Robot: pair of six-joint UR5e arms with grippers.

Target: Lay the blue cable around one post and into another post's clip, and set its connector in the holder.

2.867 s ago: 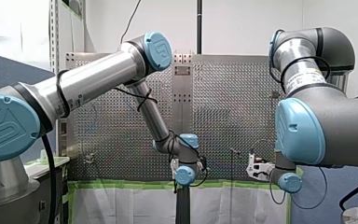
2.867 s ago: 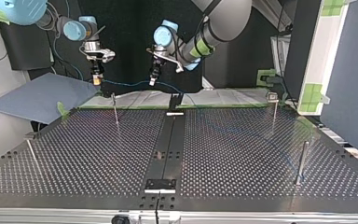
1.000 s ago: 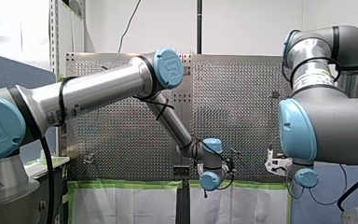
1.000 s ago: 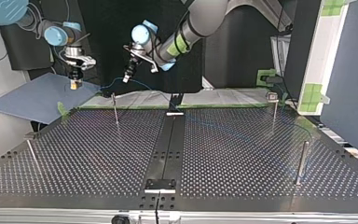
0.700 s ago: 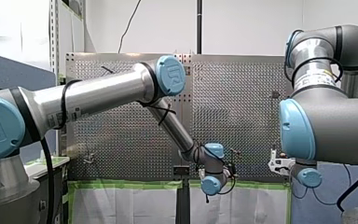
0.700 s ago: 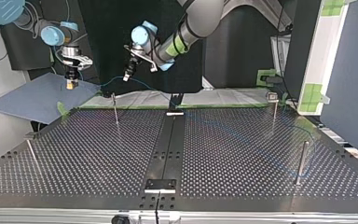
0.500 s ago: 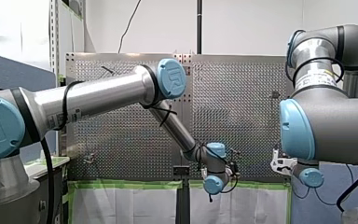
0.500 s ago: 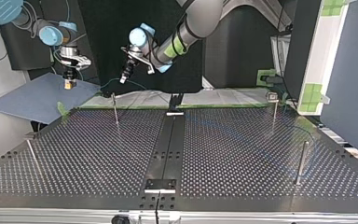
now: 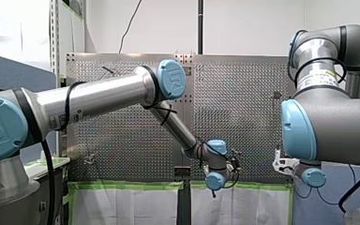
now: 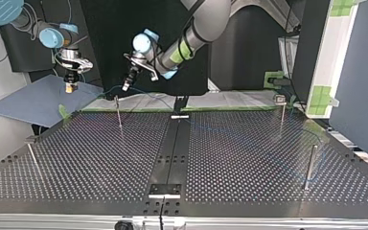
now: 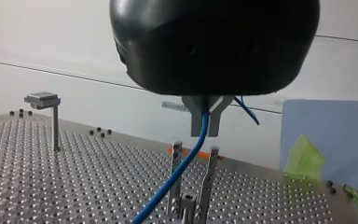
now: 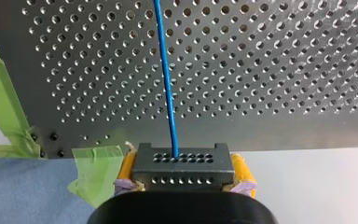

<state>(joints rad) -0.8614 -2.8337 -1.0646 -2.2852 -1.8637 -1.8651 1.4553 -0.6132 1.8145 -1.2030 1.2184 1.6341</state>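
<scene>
Our right pincer (image 10: 70, 87) was clenched on the connector (image 12: 182, 164), with its yellow pads (image 12: 241, 169) pressed against the connector's two sides. In the top view it hung off the surface's (image 10: 100, 158) far corner at the left, above a blue sheet (image 10: 33, 103). The cable (image 12: 167, 93) left the connector's pierced face and ran straight ahead of the pincer over the perforated surface. Green tape (image 12: 93, 173) lay on the edge just beside the pincer.

Our left pincer (image 11: 204, 127) was clenched on the cable further along, its metal fingers pinched together around the blue line. In the top view it hung over the far edge, to the right of the right pincer, and the cable sagged a little between the two. From the left pincer the cable dropped toward the surface and passed a forked clip post (image 11: 209, 173) standing just ahead. We could not tell whether the cable touched the prongs. A flat-headed post (image 11: 55, 122) stood well off to one side.

Past the left pincer the cable trailed faintly across the surface toward the top view's right. The holder (image 10: 179, 102) stood on the perforated surface, well apart from the connector. In the front view our left arm (image 9: 98, 96) reached past the middle toward our right arm (image 9: 328, 126).
</scene>
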